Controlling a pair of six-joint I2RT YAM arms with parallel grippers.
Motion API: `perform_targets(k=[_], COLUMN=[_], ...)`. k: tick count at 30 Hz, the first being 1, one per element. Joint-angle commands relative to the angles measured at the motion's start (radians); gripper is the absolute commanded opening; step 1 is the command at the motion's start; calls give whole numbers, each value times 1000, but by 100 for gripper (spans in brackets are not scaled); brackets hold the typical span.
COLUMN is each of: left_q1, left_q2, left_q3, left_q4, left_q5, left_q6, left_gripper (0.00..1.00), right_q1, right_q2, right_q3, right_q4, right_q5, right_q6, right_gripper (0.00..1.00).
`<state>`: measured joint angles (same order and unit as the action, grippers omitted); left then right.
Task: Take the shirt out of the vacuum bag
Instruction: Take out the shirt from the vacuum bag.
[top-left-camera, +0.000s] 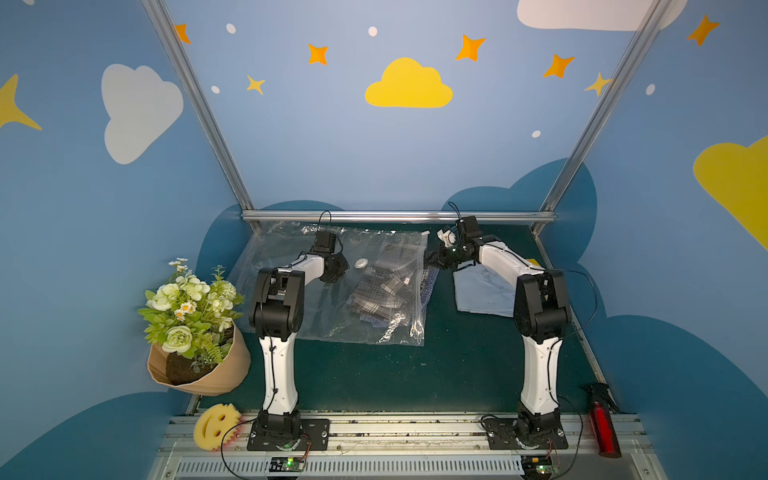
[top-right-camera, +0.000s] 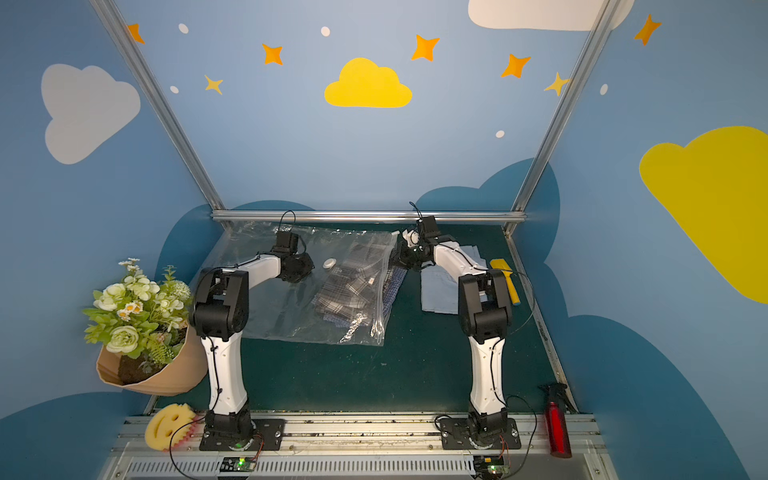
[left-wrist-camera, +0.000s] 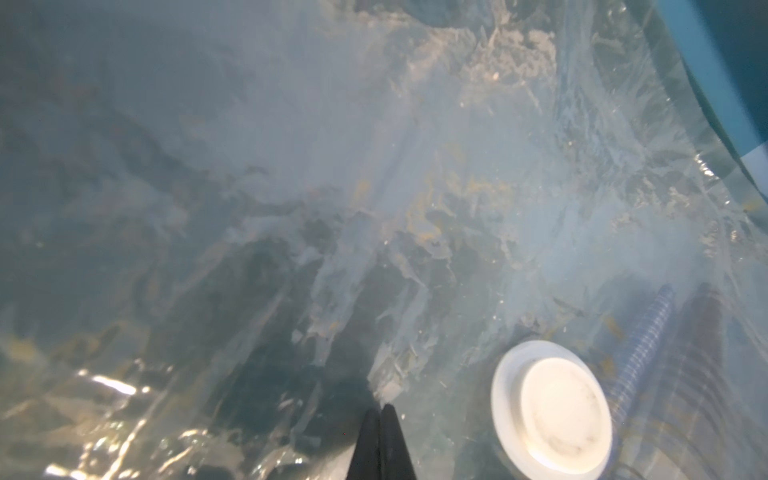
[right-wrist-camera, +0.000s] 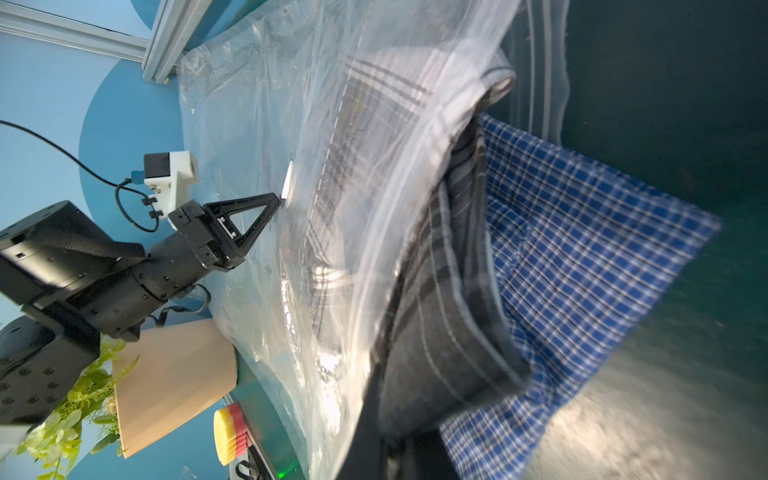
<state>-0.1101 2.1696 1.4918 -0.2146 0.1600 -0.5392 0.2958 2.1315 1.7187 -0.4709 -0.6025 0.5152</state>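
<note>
**Left arm** — rises from its near base with the forearm reaching far and inward and the wrist bent down. The left hand (top-left-camera: 337, 268) has its jaws together, tips pressed on the film of the vacuum bag (top-left-camera: 365, 328) just left of the round white valve (top-left-camera: 362, 263). Whether film is pinched cannot be told.

**Right arm** — elbow high, forearm angled toward the far centre. The right hand (top-left-camera: 434, 261) sits at the bag's right edge, jaws together. A raised fold of the grey plaid shirt (top-left-camera: 382, 286) hides its fingers, so a grasp cannot be confirmed.

**Shirt and bag** — the shirt lies in the bag's right half, above a blue check cloth (right-wrist-camera: 582, 249) that pokes out. The bag lies across the far left and centre of the dark green desk (top-left-camera: 395, 374).

**Surroundings** — a folded pale-blue garment (top-left-camera: 482, 291) lies to the right of the bag. The blue walls (top-left-camera: 374, 158) carry clouds and stars. A bouquet (top-left-camera: 191, 307) and a smiley sponge (top-left-camera: 216, 426) sit near left, and a red bottle (top-left-camera: 602, 428) near right.
</note>
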Motion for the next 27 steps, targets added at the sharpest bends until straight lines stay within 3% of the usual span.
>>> perform_targets(k=[1,15,27], left_q1=[1,6,6], left_q2=[61,62,68], left_q3=[-10,-11,-4], left_q4=[-58,-55,-57], left_q5=[12,24,44], left_q6=[2,13,25], left_gripper=[4,4,4], right_q1=[-35,-126,-281], right_q2=[-76,-110,-207], right_q3=[22,84,-69], right_q4=[-55,-273,-363], right_q5=[-9,-17,16], right_q6=[-29,-183,-329], right_gripper=[0,0,0])
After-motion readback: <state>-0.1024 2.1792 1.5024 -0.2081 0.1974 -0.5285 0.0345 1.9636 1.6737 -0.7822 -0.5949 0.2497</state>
